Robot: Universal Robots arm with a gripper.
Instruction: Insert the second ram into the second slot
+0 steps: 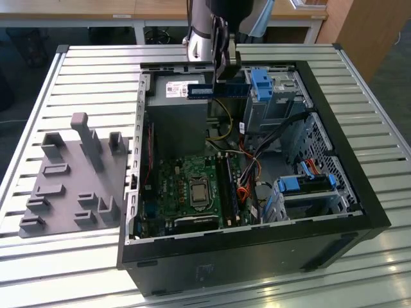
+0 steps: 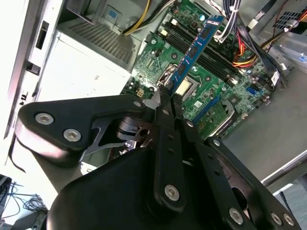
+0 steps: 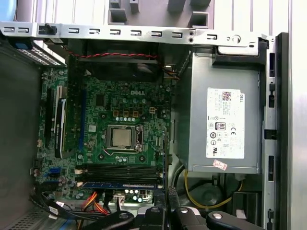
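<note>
The gripper is in the upper middle of the exterior view, above the open computer case, and it's clamped shut on the second ram. The stick hangs level and high, over the power supply. It is well apart from the memory slots down in the lower middle of that frame.

The second wrist view shows the pinch plainly. The fingertips meet on the flat faces of the second ram, and the long blue board runs out beyond them. In the exterior view the fingers come down onto it from above, roughly mid-length. My read is that this leaves the lower edge free to meet a socket. The height also gives clearance from the cables and from the bright-blue drive bracket just to the exterior view's right.

The first wrist view looks down on the motherboard. A blue memory stick already sits in the bank on the side away from the processor, with dark empty slots between the two. So I'd call the insertion not yet done, since the stick is in the air, touching no slot.

A grey fixture tray lies on the slatted table at the exterior view's left.
</note>
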